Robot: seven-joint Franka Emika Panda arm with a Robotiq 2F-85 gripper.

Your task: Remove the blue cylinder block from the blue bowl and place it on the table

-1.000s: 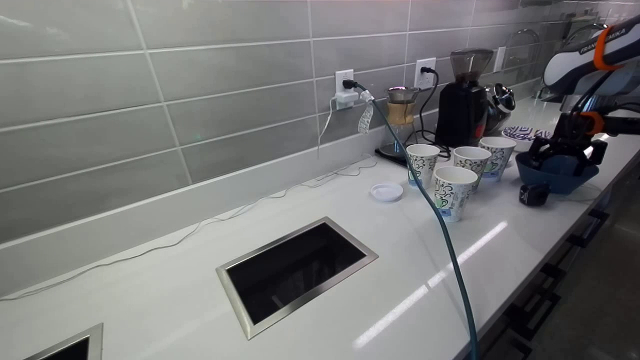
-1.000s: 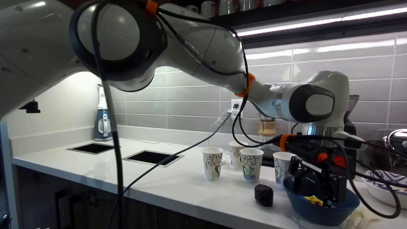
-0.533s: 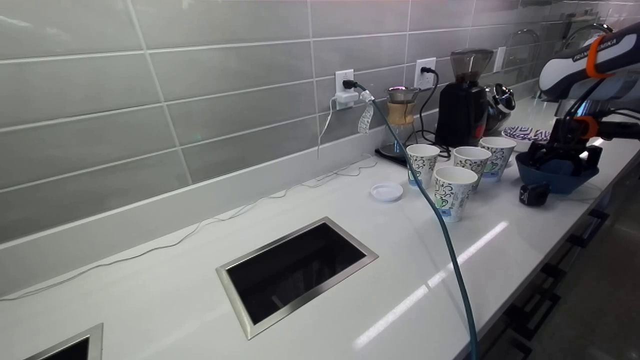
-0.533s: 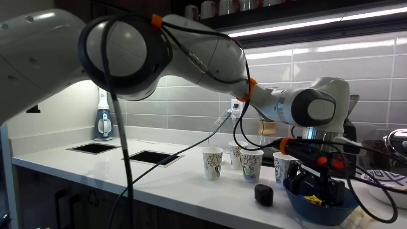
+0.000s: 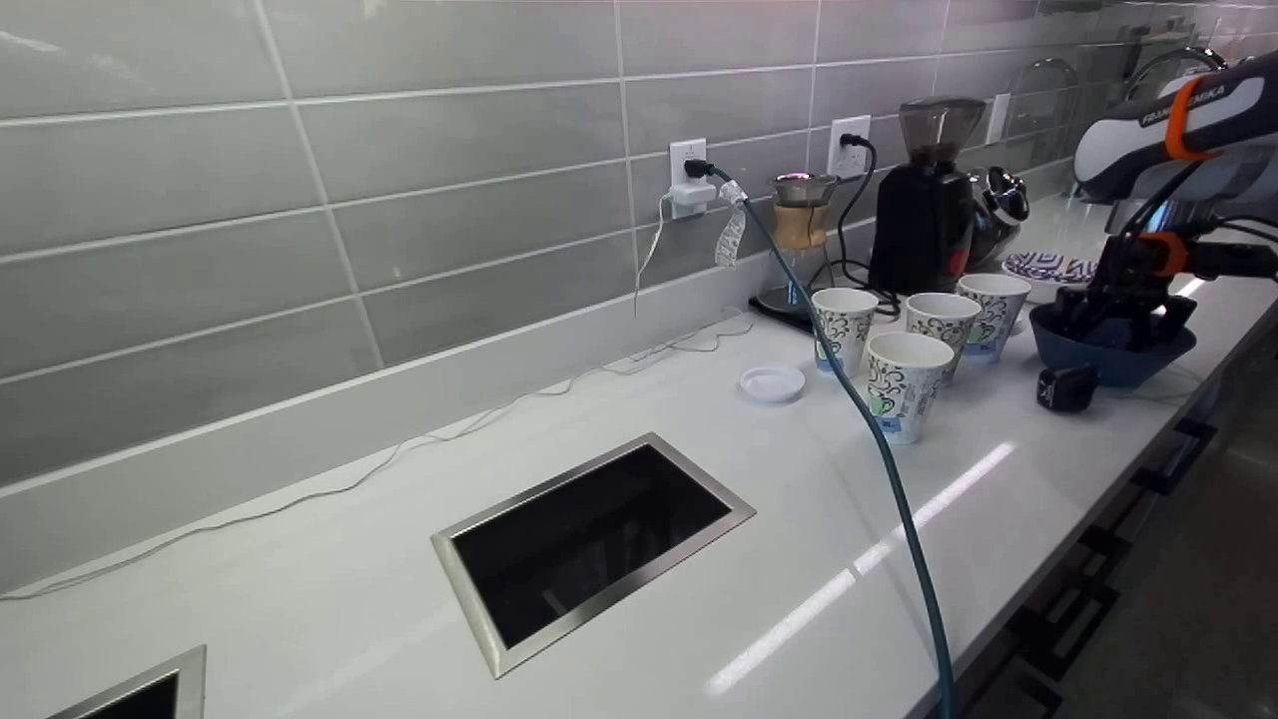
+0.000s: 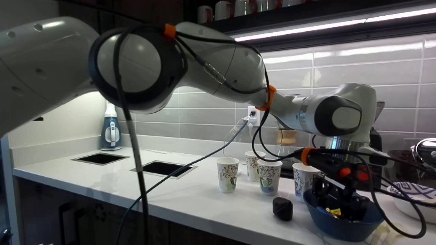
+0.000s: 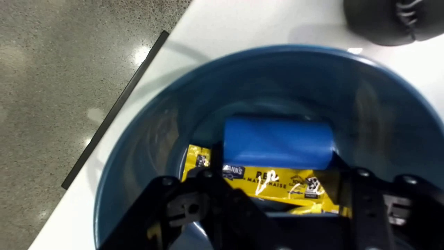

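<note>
The blue cylinder block lies on its side in the blue bowl, against a yellow mayonnaise packet. In the wrist view my gripper is shut on the block, one finger at each of its ends. Both exterior views have the gripper reaching down into the bowl, which hides much of the fingers. Only a small bit of blue shows beside the packet in an exterior view. The bowl stands on the white table, near its front edge.
Several patterned paper cups stand close to the bowl. A small black object sits right beside it. The white-and-blue patterned bowl is behind. A green cord hangs across the table, and a white lid lies by the cups.
The gripper has sunk a little deeper into the bowl, and its jaws have come together on the blue block. The yellow packet has shifted slightly. The bowl and cups have stayed put.
</note>
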